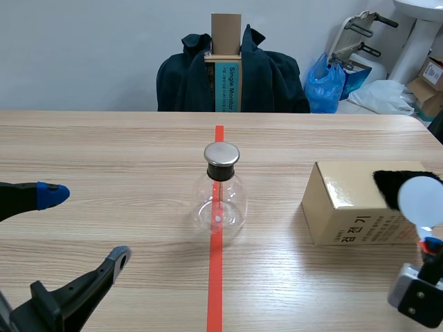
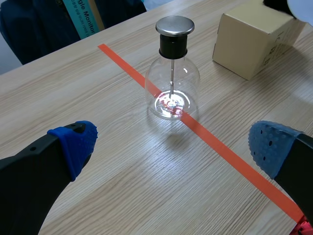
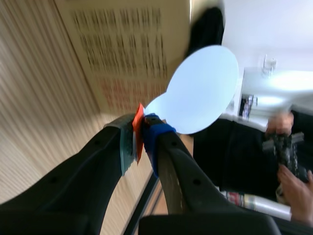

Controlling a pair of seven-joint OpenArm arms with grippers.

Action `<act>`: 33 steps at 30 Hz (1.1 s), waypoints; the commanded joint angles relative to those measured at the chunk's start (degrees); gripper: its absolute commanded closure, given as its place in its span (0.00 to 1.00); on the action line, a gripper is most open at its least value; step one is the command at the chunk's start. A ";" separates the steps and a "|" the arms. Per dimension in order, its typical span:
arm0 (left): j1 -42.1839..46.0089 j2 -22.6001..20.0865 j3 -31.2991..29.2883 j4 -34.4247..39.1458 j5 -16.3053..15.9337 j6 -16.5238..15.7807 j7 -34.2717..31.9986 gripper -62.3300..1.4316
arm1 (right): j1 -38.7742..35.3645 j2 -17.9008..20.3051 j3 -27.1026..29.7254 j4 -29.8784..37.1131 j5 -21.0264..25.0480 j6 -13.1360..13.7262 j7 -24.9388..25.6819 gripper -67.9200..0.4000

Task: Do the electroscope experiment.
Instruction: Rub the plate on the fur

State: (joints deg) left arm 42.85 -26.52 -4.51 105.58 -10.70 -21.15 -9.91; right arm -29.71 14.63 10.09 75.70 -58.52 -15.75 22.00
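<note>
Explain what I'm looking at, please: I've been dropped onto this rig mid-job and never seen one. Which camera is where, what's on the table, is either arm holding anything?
This is a robot with two black arms, each ending in two padded fingers. The scene view looks across the wooden table from between the arms; the two wrist views look past each arm's own fingers. On the table stand a glass electroscope flask with a metal cap, on a red tape mark, and a cardboard box with something black and fuzzy against it. The left arm's fingers are wide open and empty, facing the flask. The right arm's fingers are shut on the orange stem of a white disc, beside the box.
</note>
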 commanded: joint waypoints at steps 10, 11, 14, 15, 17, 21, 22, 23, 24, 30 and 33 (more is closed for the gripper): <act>-0.17 0.15 0.31 0.28 -0.52 0.00 -1.01 0.00 | -0.13 1.11 2.19 0.59 0.09 -0.48 1.66 0.98; -0.17 0.15 0.31 0.28 -0.52 0.00 -1.01 0.00 | -0.13 1.20 2.34 0.59 -0.04 -0.48 2.69 0.98; -0.17 0.15 0.31 0.28 -0.52 0.00 -0.98 0.00 | 0.02 1.33 1.90 0.96 -0.20 -0.48 11.65 0.98; -0.17 0.15 0.31 0.28 -0.52 0.00 -1.01 0.00 | 0.02 1.14 1.66 1.33 -0.15 -0.52 11.98 0.98; -0.17 0.13 0.31 0.28 -0.52 0.00 -1.01 0.00 | -0.33 0.74 1.60 2.01 0.28 -0.96 7.52 0.98; -0.17 0.13 0.31 0.28 -0.52 0.00 -1.01 0.00 | -1.31 0.83 2.99 2.08 0.15 -0.90 2.27 0.98; -0.17 0.13 0.31 0.28 -0.52 0.00 -1.01 0.00 | -1.40 0.96 2.95 2.08 -0.04 -0.90 5.03 0.98; -0.17 0.13 0.31 0.28 -0.52 0.00 -1.01 0.00 | -1.36 0.94 2.93 2.10 -0.11 -0.90 8.55 0.98; -0.17 0.15 0.31 0.28 -0.52 0.00 -1.01 0.00 | -1.20 0.92 2.62 2.14 0.00 -0.90 11.52 0.98; -0.17 0.15 0.31 0.28 -0.52 0.00 -0.98 0.00 | -1.84 0.98 2.45 2.25 0.22 -0.90 -0.28 0.98; -0.17 0.15 0.31 0.28 -0.52 0.00 -1.01 0.00 | -1.70 1.38 2.71 2.29 0.13 -0.90 7.08 0.98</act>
State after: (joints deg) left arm 42.85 -26.52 -4.51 105.51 -10.70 -21.12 -9.91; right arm -31.48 15.22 13.02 77.52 -58.50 -16.71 26.72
